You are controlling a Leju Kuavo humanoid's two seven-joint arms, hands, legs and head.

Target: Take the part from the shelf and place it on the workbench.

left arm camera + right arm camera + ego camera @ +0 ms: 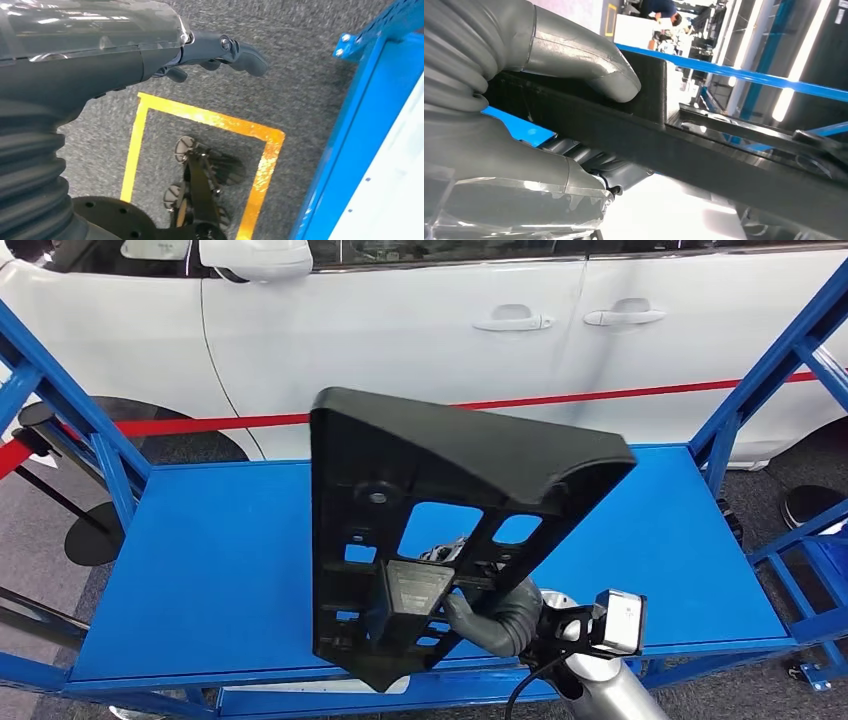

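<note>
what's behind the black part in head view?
Through the black part's cutouts: the blue workbench top and bits of the right hand gripping it. The part covers the middle of the bench, so anything lying there can't be seen.

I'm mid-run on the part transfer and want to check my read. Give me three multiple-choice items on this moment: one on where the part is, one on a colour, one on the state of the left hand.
1. Where is the black plastic part?
A. Lying flat on the carpet
B. Held up over the blue workbench by the right hand
C. Leaning on the car door

2. What colour is the tape square on the floor beneath the left hand?
A. Yellow
B. Green
C. White

3. What is the left hand doing?
A. Pinching the part's edge
B. Pressing on the workbench
C. Holding nothing, hanging over the grey carpet

Answers: 1 B, the head view shows the part upright above the blue top with the right hand gripping its lower section. 2 A, the left wrist view shows yellow tape. 3 C, its fingers extend with nothing between them.
</note>
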